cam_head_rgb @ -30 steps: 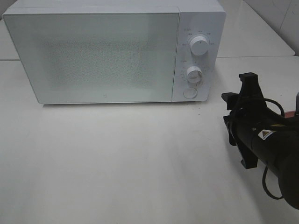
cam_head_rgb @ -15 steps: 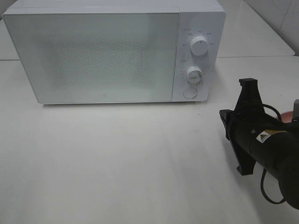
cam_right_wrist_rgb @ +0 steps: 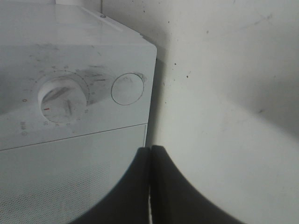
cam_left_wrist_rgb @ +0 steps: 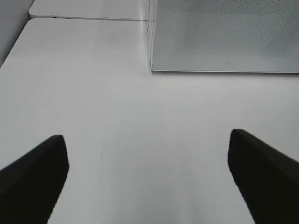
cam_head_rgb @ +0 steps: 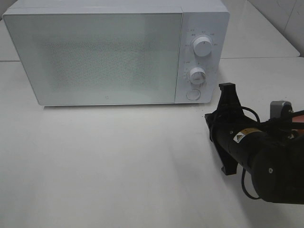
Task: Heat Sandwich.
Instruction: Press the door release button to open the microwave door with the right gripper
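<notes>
Plainly, the boxy white microwave oven (cam_head_rgb: 114,52) stands at the back of the smooth white table (cam_head_rgb: 118,161) with its frosted glass door shut. The black right gripper (cam_right_wrist_rgb: 150,154) has its two fingers pressed together with nothing between them. It is aimed at the oven's control panel, near the round white push button (cam_right_wrist_rgb: 127,88) beside the lower white dial (cam_right_wrist_rgb: 62,99) (whether the tips touch the panel cannot be told). The black left gripper (cam_left_wrist_rgb: 145,135) hangs over bare table near the oven's front corner, its fingers spread wide and empty. As for the sandwich, no view shows it, so its place cannot be told.
</notes>
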Tool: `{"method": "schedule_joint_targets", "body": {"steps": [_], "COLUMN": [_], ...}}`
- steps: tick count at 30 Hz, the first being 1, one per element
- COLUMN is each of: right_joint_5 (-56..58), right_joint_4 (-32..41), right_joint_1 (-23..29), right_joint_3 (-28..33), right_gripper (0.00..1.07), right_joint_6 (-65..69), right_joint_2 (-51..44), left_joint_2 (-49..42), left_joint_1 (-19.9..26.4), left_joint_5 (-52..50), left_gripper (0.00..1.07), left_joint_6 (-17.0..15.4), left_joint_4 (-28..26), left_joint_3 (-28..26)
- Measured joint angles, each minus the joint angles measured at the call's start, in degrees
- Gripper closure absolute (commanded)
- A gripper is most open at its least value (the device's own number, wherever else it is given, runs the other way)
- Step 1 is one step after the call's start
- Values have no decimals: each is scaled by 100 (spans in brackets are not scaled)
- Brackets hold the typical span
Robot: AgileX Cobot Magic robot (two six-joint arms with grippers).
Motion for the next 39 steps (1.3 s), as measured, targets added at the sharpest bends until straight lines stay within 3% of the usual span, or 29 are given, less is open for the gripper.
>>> {"method": "schedule_joint_targets", "body": {"steps": [8, 19, 39], "right_joint_5": [11, 321, 963], "right_joint_4": [-275, -1192, -1702], "right_joint_1": [-80, -900, -1518], "right_joint_3": [-435, -1203, -2223], "right_gripper": [107, 107, 107], "right_joint_6": [252, 659, 779], "right_joint_2": [418, 928, 1467], "left_joint_2": [0, 0, 0], "left_joint_1": [0, 0, 0], "left_joint_5": [0, 0, 0], "left_gripper": [19, 19, 19], "left_joint_6": [0, 0, 0], "left_joint_4": [0, 0, 0], "left_joint_3": [0, 0, 0]}}
